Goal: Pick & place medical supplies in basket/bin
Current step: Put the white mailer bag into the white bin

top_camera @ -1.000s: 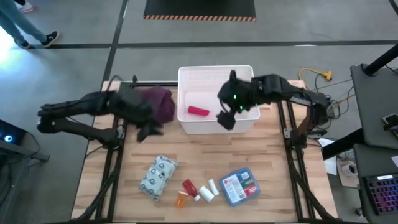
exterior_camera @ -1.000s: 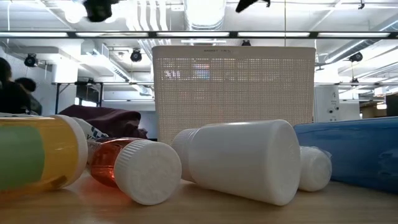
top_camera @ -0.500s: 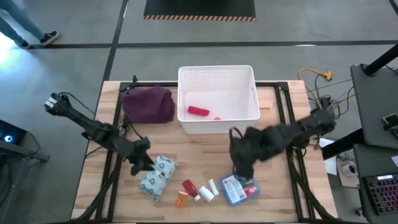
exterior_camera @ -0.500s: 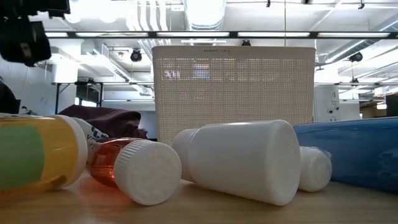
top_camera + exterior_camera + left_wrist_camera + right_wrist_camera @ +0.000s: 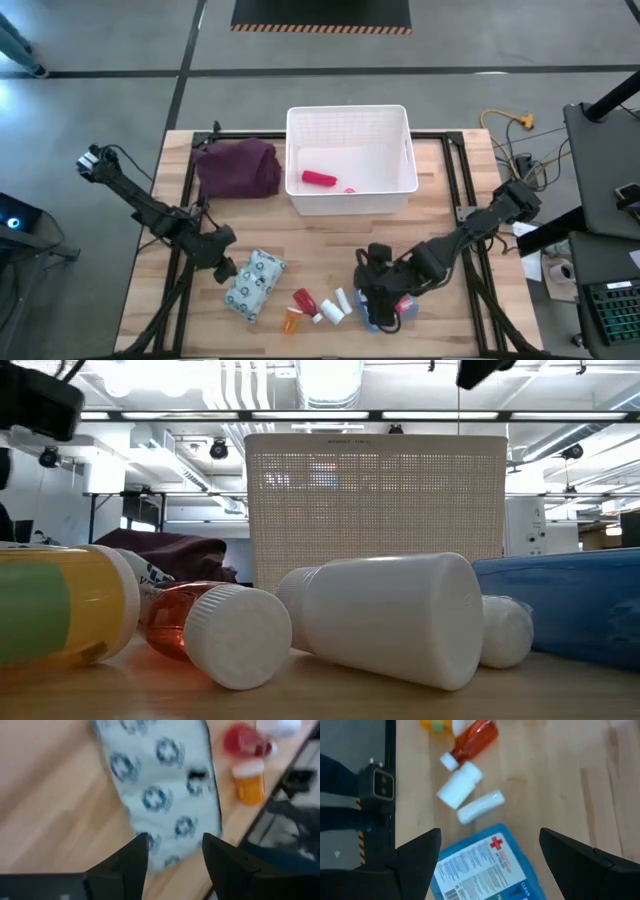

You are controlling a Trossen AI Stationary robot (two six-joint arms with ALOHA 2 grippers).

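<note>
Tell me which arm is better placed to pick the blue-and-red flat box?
The right: its open tool hangs over the blue-and-red flat box. The left tool is at the patterned pouch.

Both arms are dark, almost black, built from slim jointed links with thin black cables along them. The left arm [image 5: 150,208] has a pale block at its outer joint. The right gripper [image 5: 487,870] has broad, flat, matte black fingers [image 5: 417,857] with angled edges.
</note>
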